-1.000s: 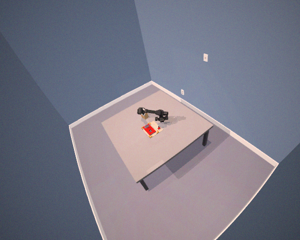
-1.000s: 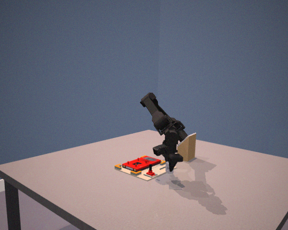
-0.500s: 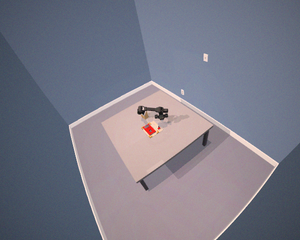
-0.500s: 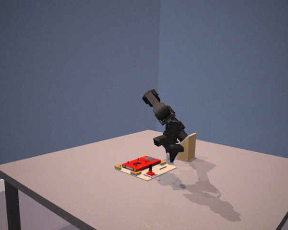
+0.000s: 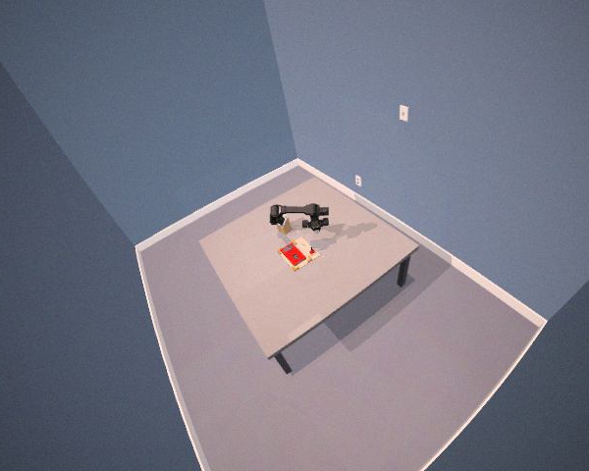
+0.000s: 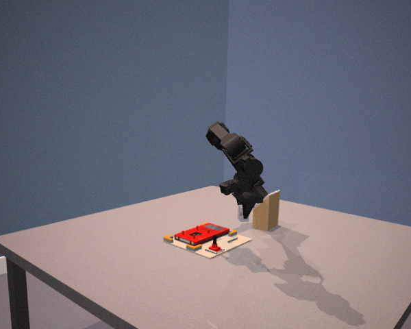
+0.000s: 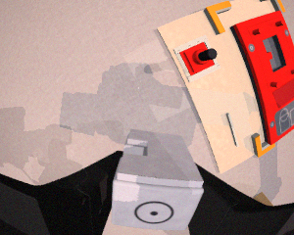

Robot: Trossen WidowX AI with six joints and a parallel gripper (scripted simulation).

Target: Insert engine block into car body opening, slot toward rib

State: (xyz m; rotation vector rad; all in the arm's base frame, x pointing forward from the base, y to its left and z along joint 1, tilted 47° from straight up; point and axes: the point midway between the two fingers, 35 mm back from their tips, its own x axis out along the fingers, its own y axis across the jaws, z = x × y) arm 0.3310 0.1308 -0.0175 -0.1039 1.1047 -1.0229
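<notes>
- The gripper (image 7: 154,206) is clamped on the engine block (image 7: 157,186), a pale grey box with a ring-and-dot mark on the face toward the wrist camera.
- Dark fingers press in from both sides of the block, and a small step sits at its far top edge.
- From the exterior view, the block (image 6: 240,211) hangs off the table (image 6: 127,283), just below the black arm (image 6: 239,159), beside a tan wedge-shaped stand (image 6: 266,211).
- The red car body (image 6: 201,232) lies flat on a cream base board (image 6: 233,242) with orange corner brackets, near the gripper but apart from it.
- In the wrist view the car body (image 7: 274,72) shows a dark opening in its top.
- A small red fixture with a black peg (image 7: 201,58) stands on the board beside the body.
</notes>
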